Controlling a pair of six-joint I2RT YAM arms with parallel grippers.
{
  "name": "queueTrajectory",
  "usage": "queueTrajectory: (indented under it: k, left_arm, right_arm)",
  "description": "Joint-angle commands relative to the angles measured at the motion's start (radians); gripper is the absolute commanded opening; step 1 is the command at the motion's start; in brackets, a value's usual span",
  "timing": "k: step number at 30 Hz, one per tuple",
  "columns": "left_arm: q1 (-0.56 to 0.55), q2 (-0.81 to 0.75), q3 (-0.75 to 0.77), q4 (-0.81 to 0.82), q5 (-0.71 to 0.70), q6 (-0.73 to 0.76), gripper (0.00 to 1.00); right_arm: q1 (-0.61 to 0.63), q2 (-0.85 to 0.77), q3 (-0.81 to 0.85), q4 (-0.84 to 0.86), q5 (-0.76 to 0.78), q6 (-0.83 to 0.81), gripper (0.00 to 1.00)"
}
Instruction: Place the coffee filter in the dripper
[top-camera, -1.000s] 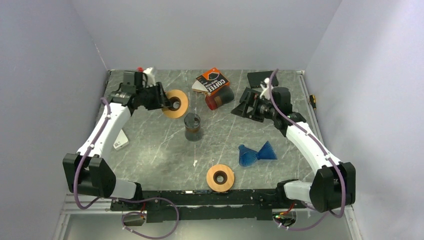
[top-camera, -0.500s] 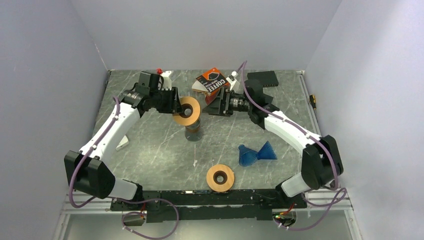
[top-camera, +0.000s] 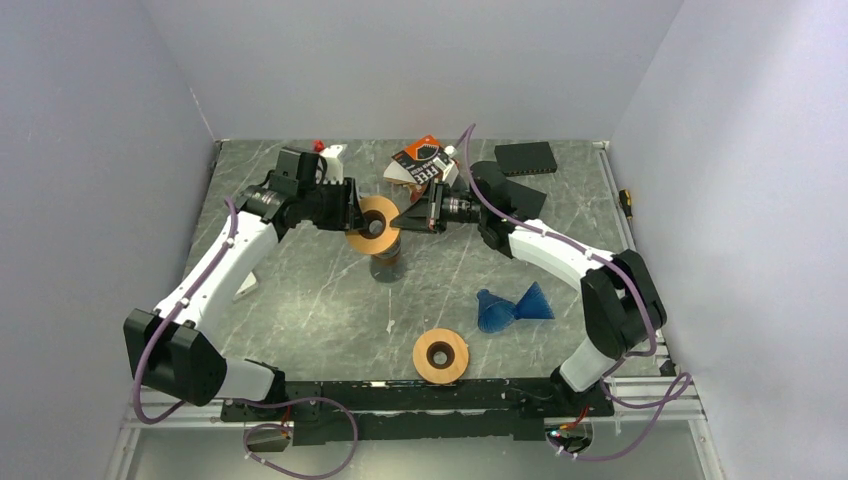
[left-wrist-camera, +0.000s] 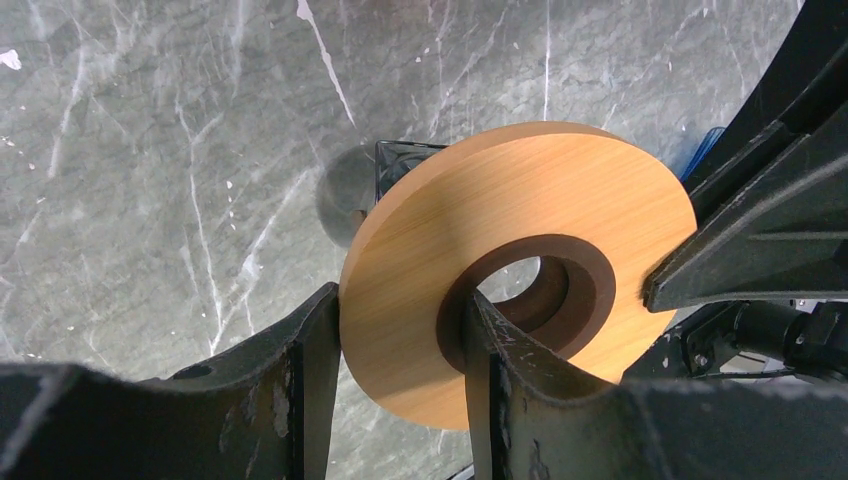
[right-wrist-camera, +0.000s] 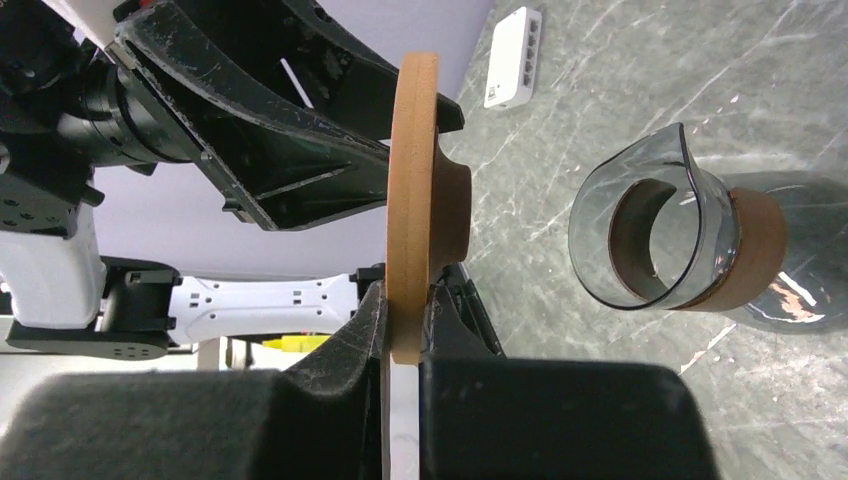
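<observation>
- Both arms meet over the middle of the table. The left gripper is pinching the wooden ring, one finger through its hole and one outside the rim.
- The right gripper is pressed onto the same ring's opposite edge, seen edge-on from its wrist.
- The ring hangs tilted just above the glass jug, not seated on it.
- No loose coffee filter is in sight. We judge the filters are in the printed pack at 12 o'clock, behind the right gripper, with nothing gripping it.
- Two blue cones lie on their sides at 4 o'clock and a second ring sits at 6 o'clock. We can't tell which piece is the dripper.
- We expect a paper filter to be very light, floppy and easily creased, with sheets clinging together.
- We'd take it by the top rim or seam, with a gentle pinch.
</observation>
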Motion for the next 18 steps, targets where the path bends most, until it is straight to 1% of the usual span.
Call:
queueTrajectory:
  k: [1,4,6,8,9,11,15,18]
  left_arm:
    - [-0.006,-0.042,-0.003,0.041,-0.019,0.005,0.29]
    - [-0.006,-0.055,-0.007,0.047,-0.036,0.006,0.43]
    - [-0.006,-0.072,-0.014,0.065,-0.03,0.01,0.56]
    - [-0.006,-0.096,-0.032,0.094,-0.015,0.01,0.72]
    - [-0.006,-0.113,-0.045,0.115,0.001,0.008,0.78]
    - [-0.006,-0.157,-0.082,0.167,0.041,0.005,0.89]
    - [-0.006,-0.235,-0.146,0.223,0.017,0.006,0.99]
    - [-0.006,-0.296,-0.188,0.245,-0.043,0.013,1.0]
  right_arm:
    - [0.006,0.007,0.044,0.11,-0.029,0.035,0.0]
    - [0.007,0.004,0.041,0.1,-0.027,0.024,0.0]
    - [0.005,-0.001,0.042,0.079,-0.023,0.004,0.0]
    - [0.002,-0.006,0.044,0.048,-0.025,-0.025,0.0]
    - [-0.008,-0.008,0.039,0.03,-0.026,-0.035,0.0]
    - [-0.028,-0.016,0.011,0.048,-0.034,-0.025,0.0]
    - [-0.072,-0.017,-0.071,0.184,-0.083,0.06,0.0]
    - [-0.093,-0.01,-0.095,0.22,-0.11,0.088,0.0]
